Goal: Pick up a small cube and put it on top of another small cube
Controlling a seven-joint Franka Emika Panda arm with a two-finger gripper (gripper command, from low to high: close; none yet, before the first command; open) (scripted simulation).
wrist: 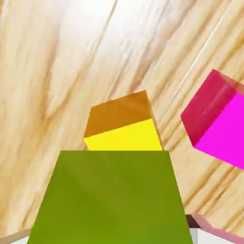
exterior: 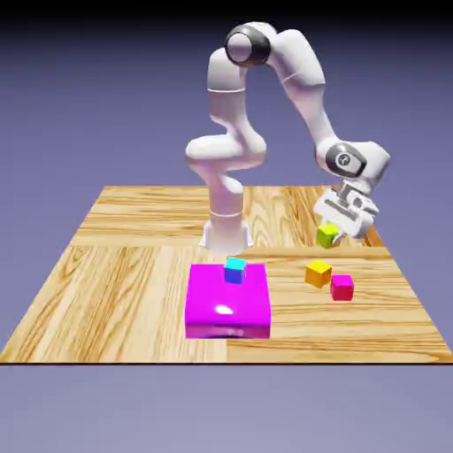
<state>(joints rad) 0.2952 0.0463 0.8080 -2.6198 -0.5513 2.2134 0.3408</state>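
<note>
Carrying the small lime cube (exterior: 328,234) above the table (exterior: 133,265), the gripper (exterior: 343,223) hangs at the exterior view's right, toward the far side of the board. Its jaws are clamped on the cube, which fills the lower half of the hand view (wrist: 107,195) and hides most of both fingertips; no part of the cube appears to touch the wood.

What matters next is where a second small cube lies from the held one. The orange cube (exterior: 318,273) sits on the table nearer the camera and slightly to the exterior view's left of the gripper, with the pink-red cube (exterior: 341,287) just beside it, nearer still and to the right. In the hand view the orange cube (wrist: 123,126) shows directly beyond the lime one, almost centred, while the pink-red cube (wrist: 217,119) stands off to that picture's right (so the hand seems aimed at the orange one).

A large magenta block (exterior: 227,301) with a small blue cube (exterior: 234,270) on top lies well apart, to the left.

Judging from this, the lime cube must travel nearer and slightly left, then descend squarely onto the orange top.
</note>
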